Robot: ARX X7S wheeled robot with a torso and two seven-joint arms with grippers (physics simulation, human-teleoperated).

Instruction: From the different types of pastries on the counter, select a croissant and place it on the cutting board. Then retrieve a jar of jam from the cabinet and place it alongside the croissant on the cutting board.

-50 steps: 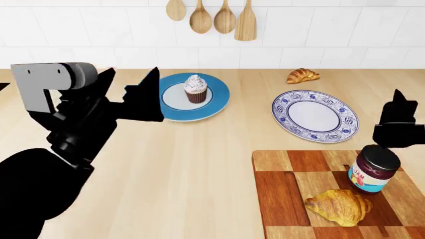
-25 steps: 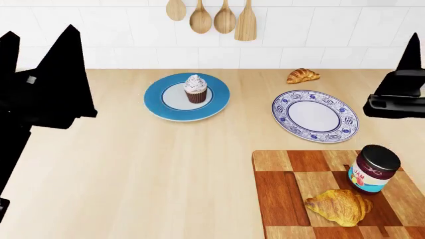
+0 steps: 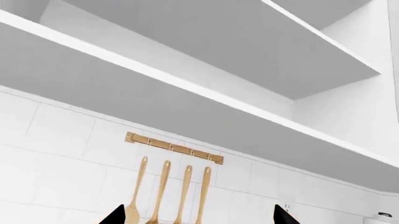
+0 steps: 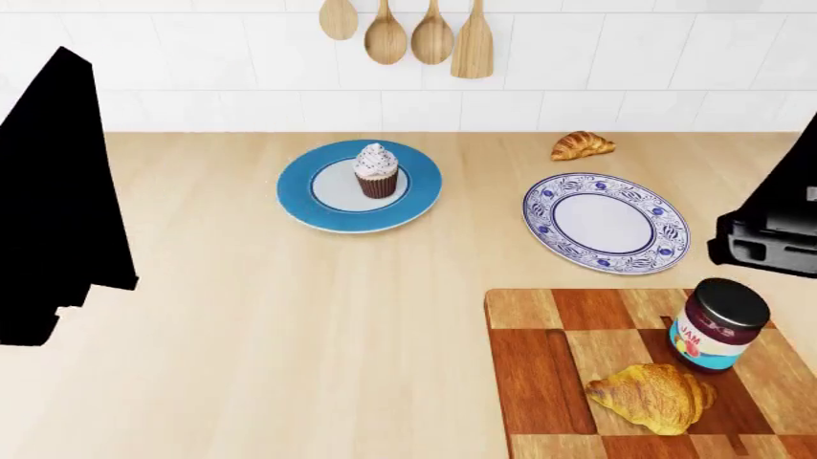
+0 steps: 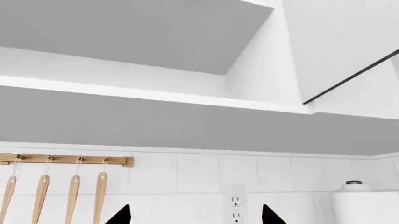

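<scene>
Croissants are numbering two: one plump pale golden croissant (image 4: pixel 653 397) is lying on the checkered wooden cutting board (image 4: pixel 537 368), just beside one dark red jam jar with a black lid (image 4: pixel 715 325); one smaller orange-brown croissant (image 4: pixel 583 145) is sitting on the beige wood-grain counter (image 4: pixel 320 316). One frosted chocolate cupcake (image 4: pixel 377 170) is resting on a blue plate (image 4: pixel 300 196). Both arms are showing as black shapes at the edges, well apart from the board. Each wrist view is catching jaws spread wide, gripping nothing, tips only.
</scene>
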